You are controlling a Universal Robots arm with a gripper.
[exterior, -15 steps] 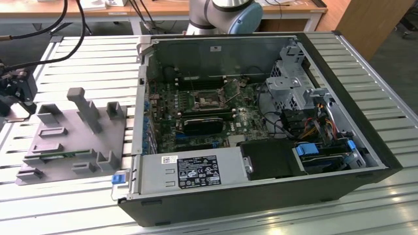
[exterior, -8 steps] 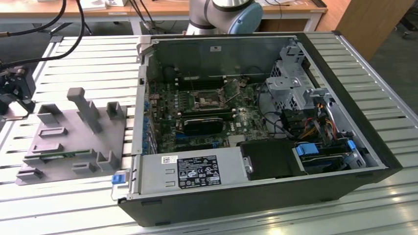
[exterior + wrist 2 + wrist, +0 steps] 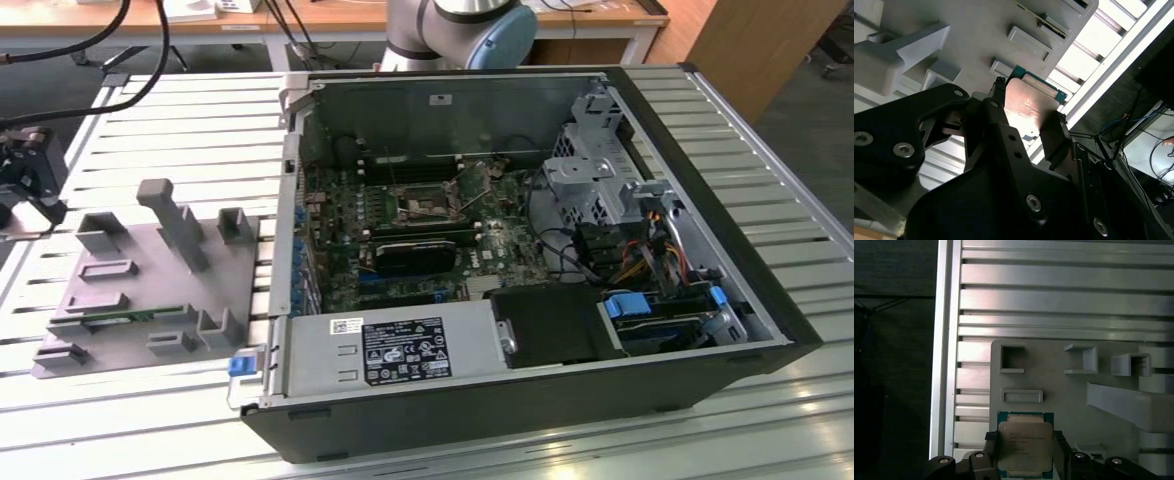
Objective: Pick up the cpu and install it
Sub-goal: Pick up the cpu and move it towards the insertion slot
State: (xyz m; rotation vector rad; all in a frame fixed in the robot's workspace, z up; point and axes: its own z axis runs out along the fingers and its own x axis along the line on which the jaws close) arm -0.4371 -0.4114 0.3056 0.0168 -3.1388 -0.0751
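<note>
I'm in the pick-up step. My claw is clamped on the cpu, one black finger against each of two opposite edges. In both wrist views the chip sits flat between them, over the edge of the grey fixture plate. It looks lifted clear of the plate, though I can't be sure.

In the exterior view I'm at the far left of the frame, above the slatted worktop. The socket lies well apart, mid-frame inside the open computer case, so the install is not yet done.

As I judge it, the move ahead calls for a level chip and a steady grip, since I'm holding only thin edges.

The cpu is a flat square with a shiny silver-grey lid, faint print and a narrow green rim.
</note>
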